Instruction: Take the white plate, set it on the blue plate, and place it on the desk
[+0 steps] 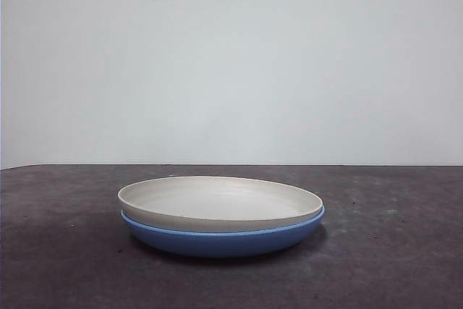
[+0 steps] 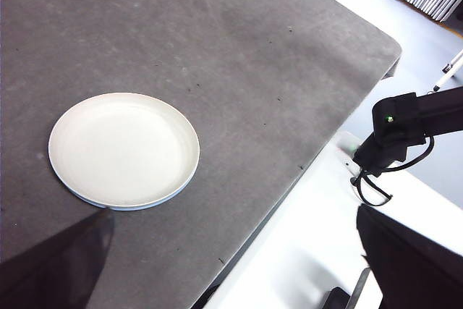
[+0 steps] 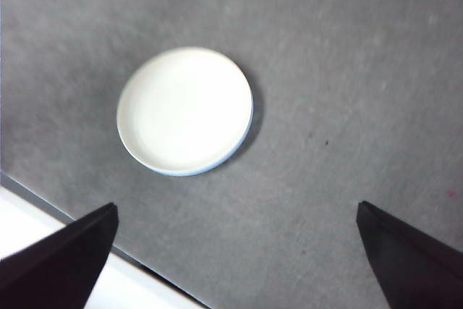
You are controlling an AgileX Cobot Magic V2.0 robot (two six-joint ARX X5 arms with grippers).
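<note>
White plate (image 1: 217, 202) nested in blue plate (image 1: 224, 240) on tabletop (image 1: 405, 265), stacking apparently done; left tool (image 2: 231, 280) and right tool (image 3: 235, 265) wide open, empty, well above

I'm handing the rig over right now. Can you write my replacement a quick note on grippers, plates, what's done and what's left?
Left gripper: open, empty, high above the desk, off to the side of the plates.
Right gripper: open, empty, high over the plates.
White plate sits nested in the blue plate, mid-desk, nothing touching them.
Done, by the look of it: white plate stacked on blue, stack resting on the desk.
Left: nothing obvious; check whether the stack must be moved elsewhere.
</note>
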